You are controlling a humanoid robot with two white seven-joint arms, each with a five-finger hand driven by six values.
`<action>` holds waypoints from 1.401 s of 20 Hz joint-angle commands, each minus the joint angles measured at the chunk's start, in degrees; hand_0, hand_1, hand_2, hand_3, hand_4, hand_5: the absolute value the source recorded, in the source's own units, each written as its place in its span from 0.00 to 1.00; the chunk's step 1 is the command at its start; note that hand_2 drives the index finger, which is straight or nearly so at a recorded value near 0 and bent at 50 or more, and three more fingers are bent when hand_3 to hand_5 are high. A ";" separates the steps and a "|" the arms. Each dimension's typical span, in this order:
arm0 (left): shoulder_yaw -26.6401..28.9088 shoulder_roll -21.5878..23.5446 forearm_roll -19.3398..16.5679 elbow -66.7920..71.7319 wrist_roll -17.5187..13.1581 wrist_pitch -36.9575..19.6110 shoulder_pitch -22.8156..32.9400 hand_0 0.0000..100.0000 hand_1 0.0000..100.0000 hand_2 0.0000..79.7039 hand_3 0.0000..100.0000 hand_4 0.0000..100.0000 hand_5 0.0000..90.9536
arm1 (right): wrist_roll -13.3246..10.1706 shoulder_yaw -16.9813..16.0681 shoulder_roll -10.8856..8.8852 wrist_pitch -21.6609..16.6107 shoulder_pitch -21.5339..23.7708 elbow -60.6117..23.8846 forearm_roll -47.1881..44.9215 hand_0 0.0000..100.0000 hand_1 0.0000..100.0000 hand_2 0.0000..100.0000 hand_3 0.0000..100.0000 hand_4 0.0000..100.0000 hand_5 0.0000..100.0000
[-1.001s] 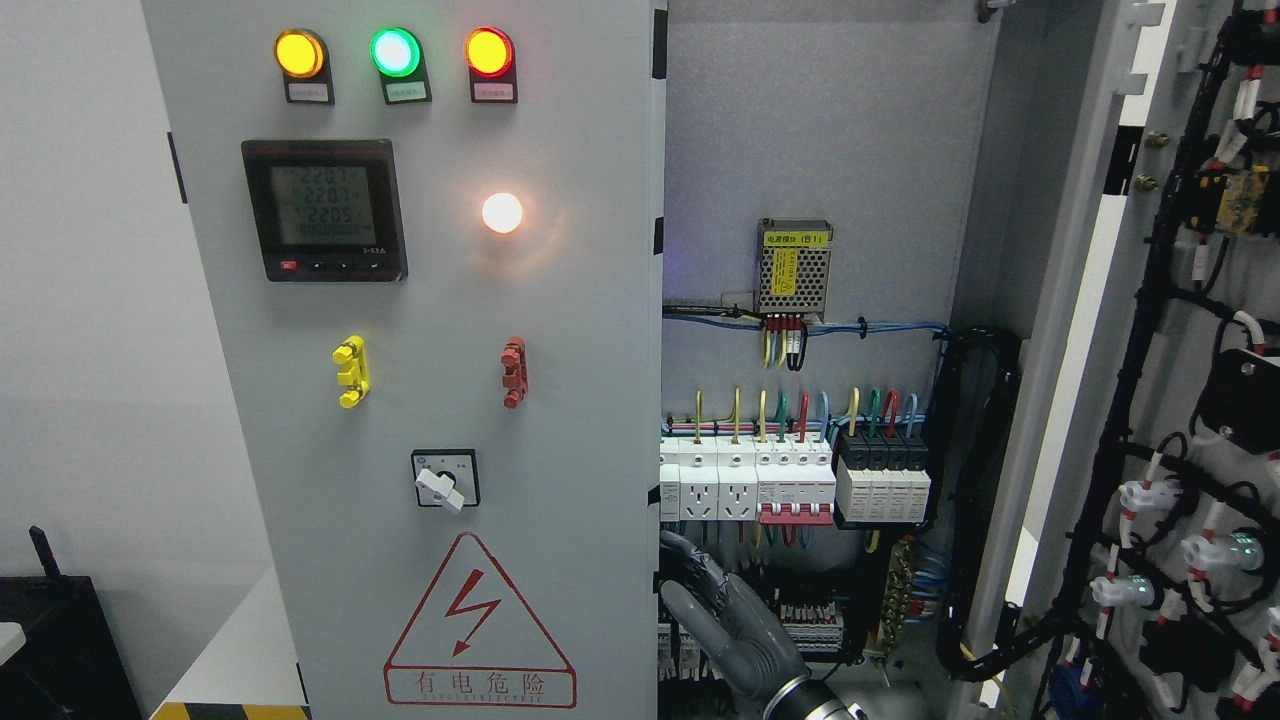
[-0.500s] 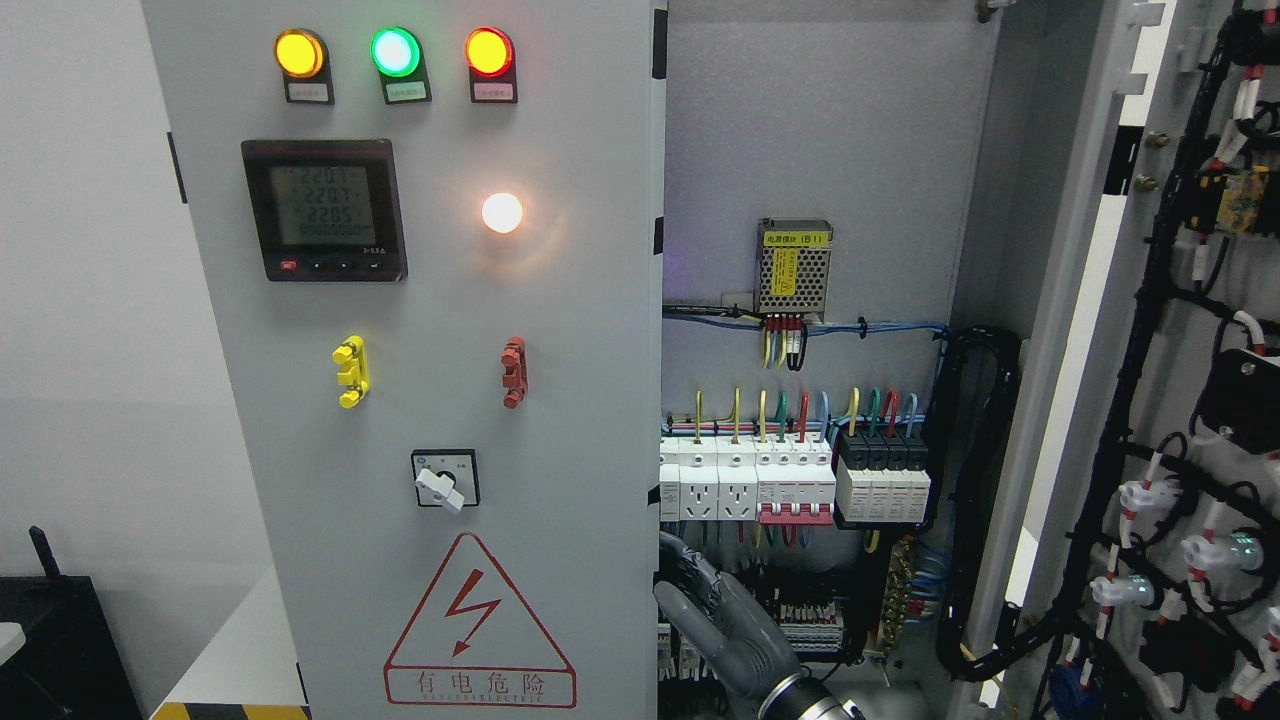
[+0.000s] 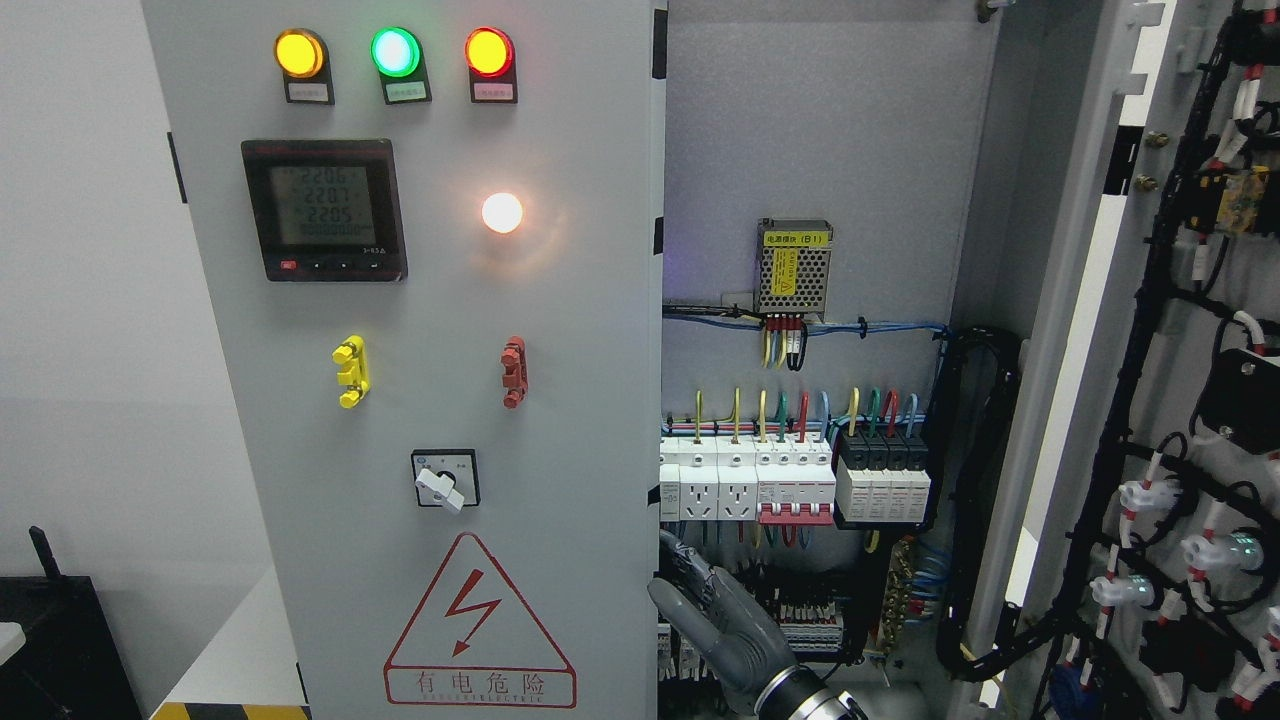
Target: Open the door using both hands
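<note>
Grey left door [image 3: 560,400] closed, right hand [image 3: 715,620] at its inner edge, fingers extended, grasping nothing, right door [image 3: 1060,330] swung wide

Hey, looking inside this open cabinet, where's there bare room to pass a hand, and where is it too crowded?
Free: the bare grey back panel above the small power supply, between the left door and the cabinet's right wall. Crowded: the breaker row and the wiring below it, where the robot's hand sits by the door edge, and the cable bundles at right.
</note>
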 commanded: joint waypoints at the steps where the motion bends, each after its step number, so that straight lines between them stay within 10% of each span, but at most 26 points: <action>1: 0.00 -1.93 -1.67 -0.70 -0.01 0.03 0.00 0.12 0.39 0.00 0.00 0.00 0.00 | 1.20 0.00 0.04 0.02 -0.37 0.69 0.04 0.12 0.39 0.00 0.00 0.00 0.00; 28: 0.00 -1.93 -1.67 -0.70 -0.01 0.03 0.00 0.12 0.39 0.00 0.00 0.00 0.00 | 2.43 0.26 -0.22 0.10 -0.10 0.16 -2.33 0.12 0.39 0.00 0.00 0.00 0.00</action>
